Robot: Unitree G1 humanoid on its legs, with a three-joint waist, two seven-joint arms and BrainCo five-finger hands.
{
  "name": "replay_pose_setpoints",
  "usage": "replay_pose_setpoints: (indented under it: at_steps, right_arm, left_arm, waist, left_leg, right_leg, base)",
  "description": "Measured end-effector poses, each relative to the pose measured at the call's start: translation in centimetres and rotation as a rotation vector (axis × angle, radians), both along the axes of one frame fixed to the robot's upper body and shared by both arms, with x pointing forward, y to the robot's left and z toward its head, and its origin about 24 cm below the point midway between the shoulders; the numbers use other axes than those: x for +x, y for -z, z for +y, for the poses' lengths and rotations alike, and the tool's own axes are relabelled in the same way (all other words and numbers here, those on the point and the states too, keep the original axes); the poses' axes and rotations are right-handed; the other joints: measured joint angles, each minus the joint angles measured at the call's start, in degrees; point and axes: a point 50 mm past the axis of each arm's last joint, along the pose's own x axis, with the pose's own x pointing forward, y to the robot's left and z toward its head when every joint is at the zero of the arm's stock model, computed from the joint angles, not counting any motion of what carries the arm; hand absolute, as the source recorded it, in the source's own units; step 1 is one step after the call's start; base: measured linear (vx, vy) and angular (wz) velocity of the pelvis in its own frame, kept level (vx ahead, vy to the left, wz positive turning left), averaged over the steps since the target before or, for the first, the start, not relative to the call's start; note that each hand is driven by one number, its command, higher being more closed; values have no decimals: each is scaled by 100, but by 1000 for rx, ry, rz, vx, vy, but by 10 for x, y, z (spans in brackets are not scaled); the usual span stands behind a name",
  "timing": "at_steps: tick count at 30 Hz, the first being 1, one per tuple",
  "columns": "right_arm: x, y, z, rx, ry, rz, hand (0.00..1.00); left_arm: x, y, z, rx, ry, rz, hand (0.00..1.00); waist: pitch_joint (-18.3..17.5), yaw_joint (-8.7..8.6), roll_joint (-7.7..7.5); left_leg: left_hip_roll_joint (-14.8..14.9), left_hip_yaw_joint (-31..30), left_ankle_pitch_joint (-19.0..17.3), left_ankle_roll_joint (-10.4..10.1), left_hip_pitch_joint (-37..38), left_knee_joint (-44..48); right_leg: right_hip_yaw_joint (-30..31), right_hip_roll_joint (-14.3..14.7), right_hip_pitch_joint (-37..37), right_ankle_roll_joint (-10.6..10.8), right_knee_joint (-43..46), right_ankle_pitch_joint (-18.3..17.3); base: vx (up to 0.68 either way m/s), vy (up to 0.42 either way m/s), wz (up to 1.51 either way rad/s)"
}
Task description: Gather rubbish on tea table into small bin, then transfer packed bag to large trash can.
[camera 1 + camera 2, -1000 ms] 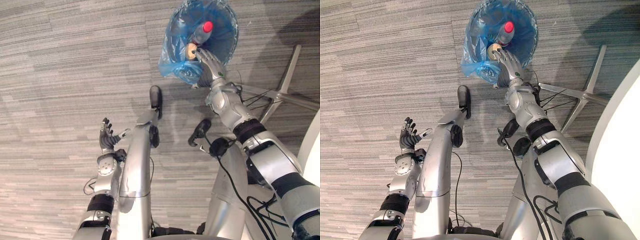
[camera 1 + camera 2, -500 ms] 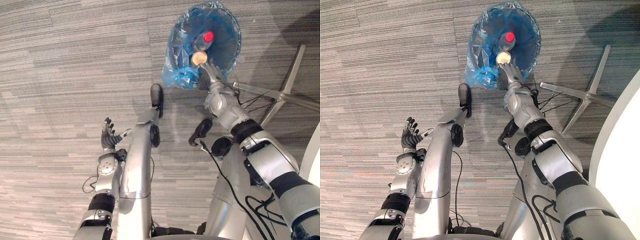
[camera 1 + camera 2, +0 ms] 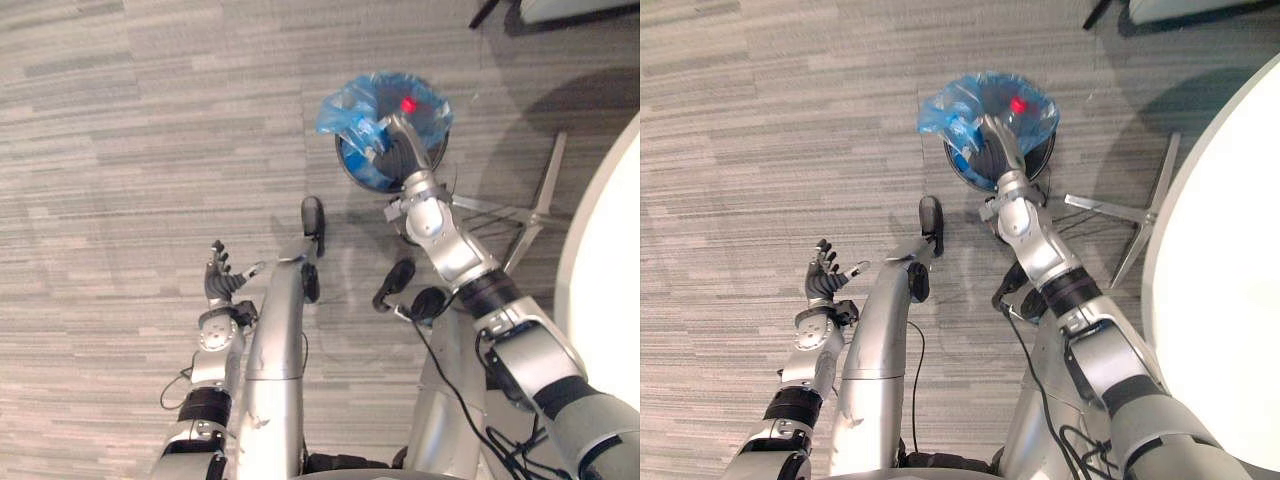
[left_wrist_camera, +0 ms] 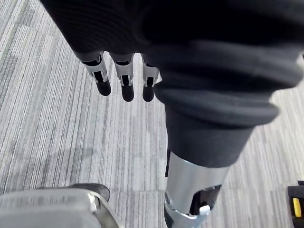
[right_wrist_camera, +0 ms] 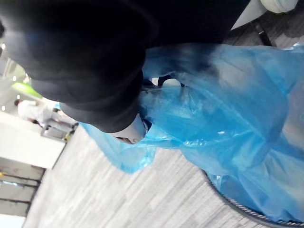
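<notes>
**Right hand at the blue bag in the small bin**

The small bin [image 3: 352, 172] stands on the grey carpet [image 3: 120, 150], in the upper middle of the left eye view. A blue bag [image 3: 348, 108] lines it and puffs out over the rim. One side of the bag is bunched up toward the upper left. A red cap [image 3: 408, 104] shows inside the bag, near the far side.

The right hand [image 3: 400, 153] reaches up from the lower right and lies right on the bag at the bin's mouth. In the right wrist view, blue plastic [image 5: 228, 118] is wrapped close around the hand, so I cannot tell how its fingers are set.

The left hand [image 3: 219, 285] hangs over the carpet in the lower left, well apart from the bin. Its fingers [image 4: 127, 85] are straight and a little spread, and it holds nothing.

A white table [image 3: 1225, 280] fills the right edge, with thin metal legs [image 3: 545, 195] on the floor beside the bin
</notes>
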Motion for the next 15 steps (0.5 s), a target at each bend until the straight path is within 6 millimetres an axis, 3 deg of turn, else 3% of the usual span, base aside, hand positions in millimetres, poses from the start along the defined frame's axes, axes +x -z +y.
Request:
replay_pose_setpoints:
  at_steps: [5, 7, 10, 15]
  right_arm:
    - [-27, 42, 10, 152, -95, 167, 100]
    - [-30, 47, 12, 168, -114, 181, 100]
    - [-39, 64, 10, 178, -132, 241, 100]
    - [-47, 78, 5, 181, -147, 290, 100]
  left_arm:
    - [-35, 33, 10, 13, -16, 140, 0]
    - [-44, 41, 13, 21, -17, 180, 0]
    - [-68, 65, 18, 40, -15, 313, 0]
    - [-93, 78, 26, 64, 1, 390, 0]
  waist:
    - [-185, -54, -77]
    - [-208, -117, -94]
    - [-678, -141, -126]
    - [-1081, -181, -179]
  left_leg:
    - [-46, 184, 163, -57, 1701, -1154]
    - [-80, 190, 242, -81, 2087, -1420]
    - [-133, 281, 440, -77, 2811, -2170]
    - [-170, 438, 606, -30, 3751, -2878]
  right_leg:
    - [-56, 251, 1624, 178, -1277, 330]
    - [-51, 317, 1986, 220, -1570, 418]
    - [-2, 491, 2597, 281, -2311, 651]
    - [109, 669, 3435, 329, -3085, 885]
  base:
    - [120, -78, -9]
    - [141, -26, -9]
    - [155, -21, -16]
    - [141, -3, -19]
